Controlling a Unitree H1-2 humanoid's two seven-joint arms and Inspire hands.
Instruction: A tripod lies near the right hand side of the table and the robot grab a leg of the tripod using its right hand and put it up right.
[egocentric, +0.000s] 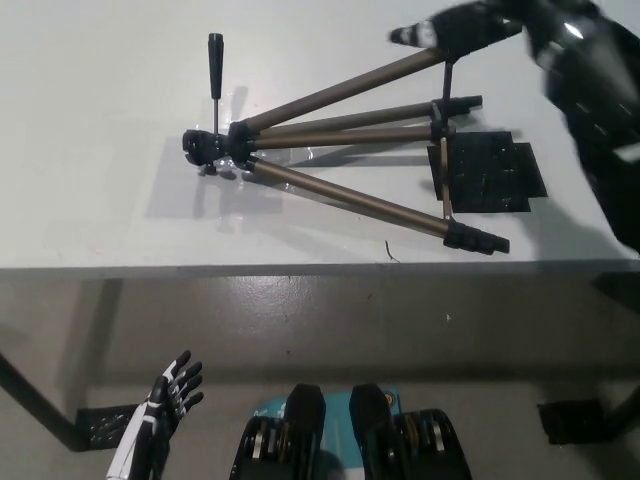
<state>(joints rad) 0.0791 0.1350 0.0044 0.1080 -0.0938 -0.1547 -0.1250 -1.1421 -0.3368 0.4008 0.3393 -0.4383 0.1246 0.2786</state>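
Head view shows the tripod lying flat on the pale bench, toward its right side, legs splayed rightward and head at the left. The black right robot hand is blurred above the far leg's foot; whether it is spread or closed cannot be told. A firm wrap around that leg is advised before pivoting upward. The white left robot hand rests below the bench, fingers apart.

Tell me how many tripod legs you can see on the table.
3. The far leg runs to the upper right, its foot under the blurred right hand; the middle leg lies along the centre column; the near leg points toward the table's front edge.
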